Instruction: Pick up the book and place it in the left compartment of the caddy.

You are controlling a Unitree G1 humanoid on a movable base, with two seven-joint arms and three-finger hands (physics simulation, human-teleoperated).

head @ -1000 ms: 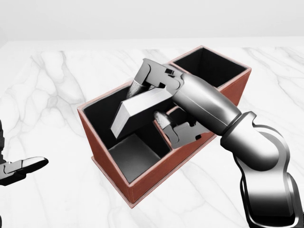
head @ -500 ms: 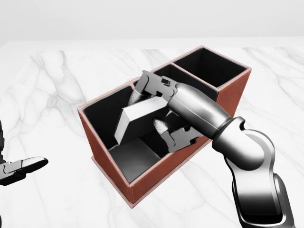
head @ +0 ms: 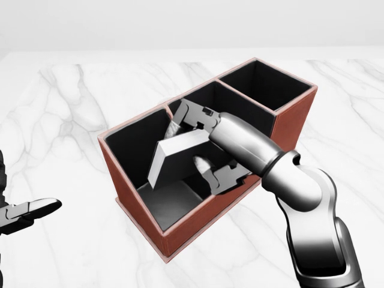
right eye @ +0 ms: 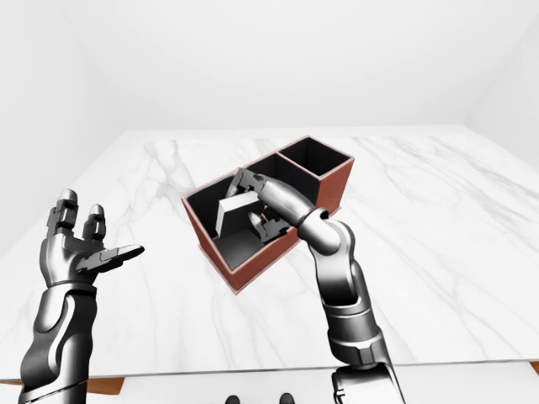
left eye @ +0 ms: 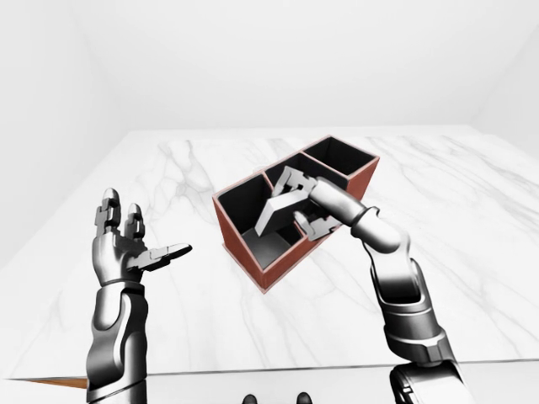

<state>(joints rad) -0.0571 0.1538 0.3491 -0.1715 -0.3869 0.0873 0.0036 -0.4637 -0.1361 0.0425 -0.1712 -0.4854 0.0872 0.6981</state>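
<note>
Nearest the cameras, the robot's left hand [left eye: 126, 244] is raised over the bare marble table [left eye: 194, 320] at the left of the left-eye view, palm up, its fingers close together and only the thumb stretched out to the side, holding nothing; it stands well apart from the caddy. In the head view only its thumb and a sliver of the rest of the hand show at the lower left edge.

Farther in, the right arm reaches from the lower right of the head view up and leftward over the caddy's near wall. The right hand [head: 195, 144] is above the caddy's largest compartment, fingers closed around the book [head: 174, 153], with 2 fingers [head: 187, 114] over its upper edge and the thumb [head: 207, 168] beneath it. The book, a pale grey slab, is tilted, its lower end pointing down toward the compartment floor and its upper end in the grip; whether that lower end touches the floor cannot be told.

The caddy [head: 198, 225] is a red-brown box with dark lining, set at an angle on the table, with 3 compartments: the big 1 at the head view's lower left, where the book hangs, and 2 smaller ones toward the upper right, both without contents.

Beyond the caddy the white veined tabletop runs on to a plain pale wall [left eye: 278, 59].
</note>
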